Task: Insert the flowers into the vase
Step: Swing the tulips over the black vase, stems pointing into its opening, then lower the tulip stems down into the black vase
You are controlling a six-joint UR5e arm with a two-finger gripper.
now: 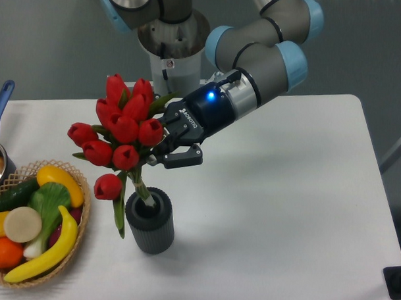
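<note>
The flowers, a bunch of red tulip buds with green stems and leaves, stand upright with their stems down in the opening of the vase. The vase is a small dark grey ribbed cylinder on the white table. One bud and a leaf hang over its left side. My gripper reaches in from the upper right, just above the vase at the right side of the bunch. Its lower finger stands well apart from the upper one. The jaws hold the bunch by its stems. The far fingertip is hidden behind the buds.
A wicker basket with bananas, an orange and other fruit sits at the left front, close to the vase. A pot with a blue handle is at the left edge. The arm's base stands at the table's back.
</note>
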